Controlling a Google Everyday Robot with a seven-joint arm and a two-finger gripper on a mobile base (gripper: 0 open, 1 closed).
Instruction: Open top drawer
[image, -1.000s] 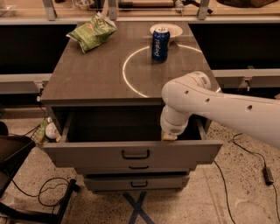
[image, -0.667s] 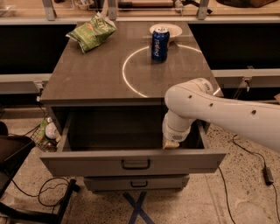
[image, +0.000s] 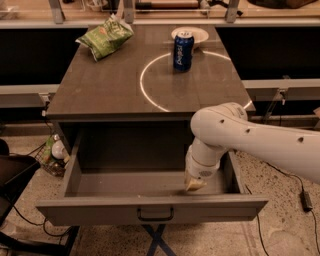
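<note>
The top drawer of the grey cabinet stands pulled well out toward me. Its deep grey interior shows and holds nothing that I can see. A small dark loop handle sits at the centre of its front. My white arm comes in from the right and bends down into the drawer. The gripper hangs inside the drawer at its right half, just behind the front panel. The two lower drawers are hidden behind the open drawer front.
On the cabinet top stand a blue soda can, a white plate behind it and a green chip bag at the back left. A white circle is marked on the top. Cables and a dark object lie on the floor at left.
The top drawer has slid farther out toward me. The gripper has moved with it, staying just behind the front panel.
</note>
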